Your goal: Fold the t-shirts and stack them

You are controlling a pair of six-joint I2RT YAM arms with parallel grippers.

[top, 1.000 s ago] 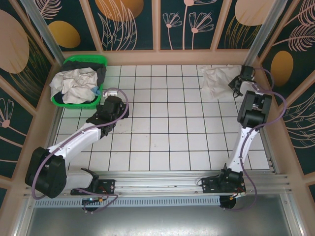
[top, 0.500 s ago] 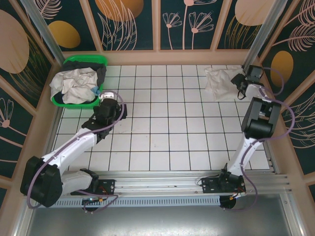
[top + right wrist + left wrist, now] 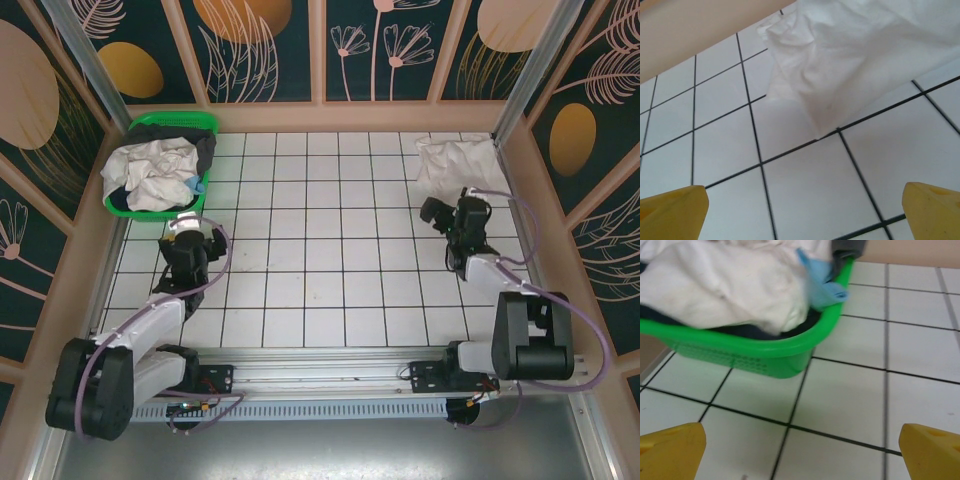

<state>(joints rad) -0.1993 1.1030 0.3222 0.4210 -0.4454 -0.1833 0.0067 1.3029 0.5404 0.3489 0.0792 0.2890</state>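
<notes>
A folded off-white t-shirt [image 3: 455,165] lies flat in the back right corner; in the right wrist view this t-shirt [image 3: 865,45] rests on the tiles just ahead of my fingers. My right gripper [image 3: 437,211] sits a tile nearer than it, open and holding nothing [image 3: 805,215]. Crumpled off-white t-shirts [image 3: 150,172] fill the green basket [image 3: 175,122] at the back left. My left gripper [image 3: 182,230] hovers just in front of the basket, open and holding nothing [image 3: 802,455], with a white t-shirt [image 3: 730,285] bulging over the basket rim [image 3: 740,347].
A light blue cloth [image 3: 822,287] and a dark garment [image 3: 847,247] also lie in the basket. Wooden walls [image 3: 320,115] close off the tiled table at the back and sides. The tiled floor [image 3: 330,240] spreads between the two arms.
My right gripper opened, let go of the folded t-shirt and drew back toward the near side. My left arm pulled back from the basket toward the near left.
</notes>
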